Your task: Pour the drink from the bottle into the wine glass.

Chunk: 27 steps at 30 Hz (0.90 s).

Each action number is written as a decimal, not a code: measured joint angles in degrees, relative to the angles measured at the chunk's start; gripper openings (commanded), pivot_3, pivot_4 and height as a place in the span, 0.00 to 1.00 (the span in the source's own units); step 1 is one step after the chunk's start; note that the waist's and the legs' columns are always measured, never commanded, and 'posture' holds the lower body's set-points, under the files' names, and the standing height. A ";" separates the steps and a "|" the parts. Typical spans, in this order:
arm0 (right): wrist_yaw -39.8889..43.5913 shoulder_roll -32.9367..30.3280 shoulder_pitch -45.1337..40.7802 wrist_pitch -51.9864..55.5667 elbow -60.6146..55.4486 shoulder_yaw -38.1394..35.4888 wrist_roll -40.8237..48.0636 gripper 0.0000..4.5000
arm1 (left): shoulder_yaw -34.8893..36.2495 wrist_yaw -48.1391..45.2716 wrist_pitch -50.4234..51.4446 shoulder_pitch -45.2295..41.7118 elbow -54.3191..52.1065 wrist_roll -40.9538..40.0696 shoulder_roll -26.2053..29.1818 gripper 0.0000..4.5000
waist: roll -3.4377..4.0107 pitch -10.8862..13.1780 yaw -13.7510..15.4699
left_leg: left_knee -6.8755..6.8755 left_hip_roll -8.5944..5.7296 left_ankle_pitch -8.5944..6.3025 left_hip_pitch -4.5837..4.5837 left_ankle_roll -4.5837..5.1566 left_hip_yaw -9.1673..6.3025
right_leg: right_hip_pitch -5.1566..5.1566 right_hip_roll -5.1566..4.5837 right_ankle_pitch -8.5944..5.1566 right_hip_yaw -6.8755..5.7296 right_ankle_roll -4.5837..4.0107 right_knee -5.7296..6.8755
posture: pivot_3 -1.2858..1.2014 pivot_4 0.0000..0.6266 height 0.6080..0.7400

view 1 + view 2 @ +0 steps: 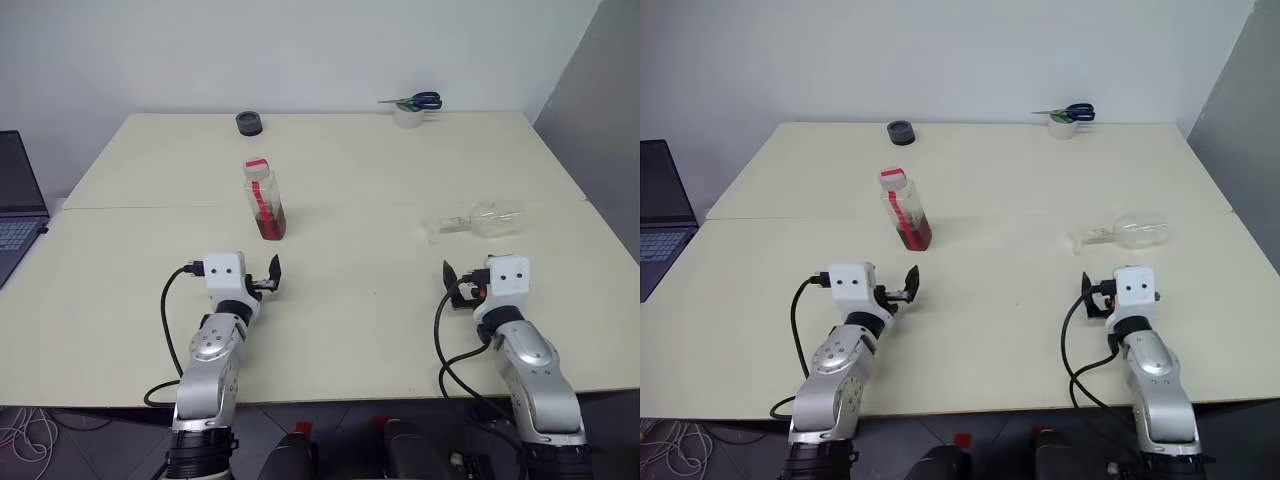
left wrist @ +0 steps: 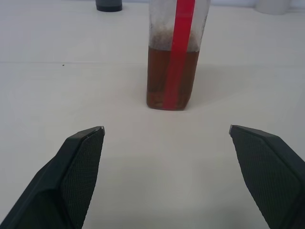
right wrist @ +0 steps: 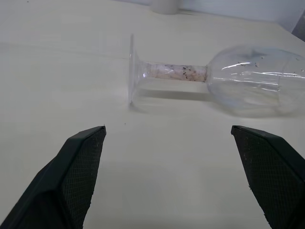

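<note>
— On the counter [image 1: 340,330], where did things stand?

— Nothing was started. My left gripper [image 2: 167,136] had its fingers spread wide, empty, facing the bottle [image 1: 264,198], which stood upright just beyond it with the drink [image 2: 164,78] low inside and the red-taped whitish cap on. My right gripper [image 3: 169,136], fingers also spread and empty, faced the wine glass [image 3: 214,78].

— And the glass?

— It lay on its side, long axis left to right, foot pointing left, bowl right. I judged it needed standing up first, and the cap removed.

I see silver-grey jointed forearms; each wrist carries a white box with two dark dots. Black cables loop beside them; the fingers [image 2: 76,171] are black, textured wedges.
</note>
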 measured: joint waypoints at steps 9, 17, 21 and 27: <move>-0.04 0.00 -0.28 -0.94 0.02 -0.10 -0.03 1.00 | -0.06 0.04 -0.05 -0.56 0.22 0.15 0.20 1.00 | 0.00 0.00 0.00 | 0.00 0.00 0.00 0.00 0.00 0.00 | 0.00 0.00 0.00 -0.01 0.00 0.00 | 0.52 0.24 1.00; -0.11 -0.03 -0.29 -1.05 0.03 -0.12 -0.05 1.00 | -0.48 0.01 -0.41 -0.98 1.36 0.67 0.21 1.00 | 0.00 0.00 0.00 | 0.00 0.00 0.00 0.00 0.00 0.00 | 0.00 0.00 0.00 0.00 0.00 0.00 | 0.52 0.24 1.00; -0.10 -0.10 -0.29 -1.05 0.04 -0.14 -0.05 1.00 | -0.77 -0.04 -1.11 -0.98 1.47 1.02 0.22 1.00 | 0.00 0.00 0.00 | 0.00 0.00 0.00 0.00 0.00 0.00 | 0.00 0.00 0.00 0.00 0.00 0.00 | 0.52 0.24 1.00; -0.12 -0.09 -0.64 -1.05 0.76 -0.07 -0.12 1.00 | -1.30 -0.30 -1.98 -1.05 1.98 1.54 0.40 1.00 | 0.00 0.00 0.01 | 0.00 0.00 0.00 0.00 0.00 0.00 | 0.00 0.00 0.00 0.00 0.00 0.00 | 0.52 0.24 1.00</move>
